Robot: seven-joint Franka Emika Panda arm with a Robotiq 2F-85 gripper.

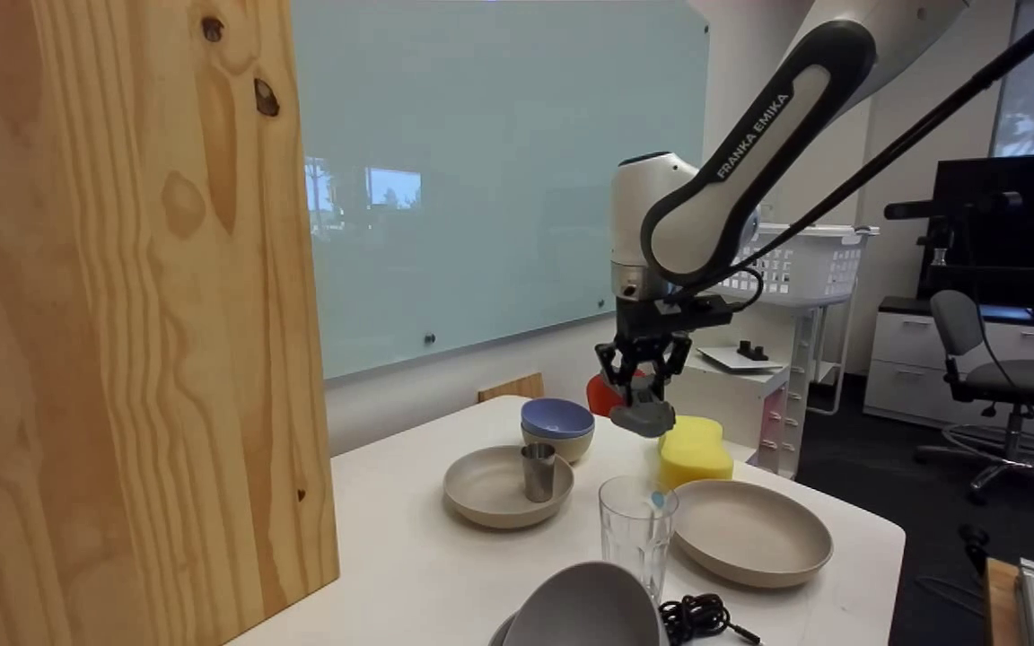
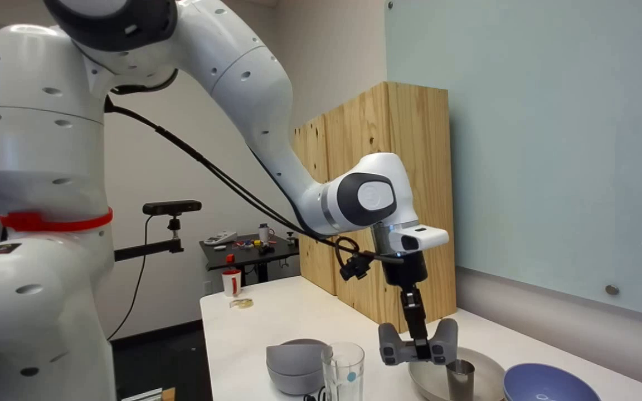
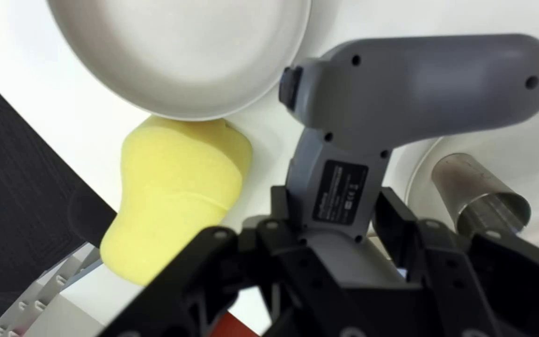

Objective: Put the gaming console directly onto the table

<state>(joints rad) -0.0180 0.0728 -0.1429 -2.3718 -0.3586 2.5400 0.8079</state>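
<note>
Above the white table [image 1: 391, 556], the gaming console [image 3: 419, 89] was held in the air

The gripper [image 3: 332, 201] was clenched on the middle part of the gaming console, between its two handles, and the console hung apart from the surface. In an exterior view, the yellow block [image 1: 696, 453] lay close to the end edge, and the shallow plate [image 1: 750, 529] just beside it was near the rounded corner, which left there only narrow bare strips. A second plate [image 1: 479, 482], with the metal cup [image 1: 538, 474] upright inside, lay nearer to the edge along the wall [image 1: 418, 386]. Between both plates ran a bare strip. The wider open room was between the wooden box [image 2: 427, 128], the grey bowls [image 2: 294, 379] and the long edge opposite to the wall.
</note>
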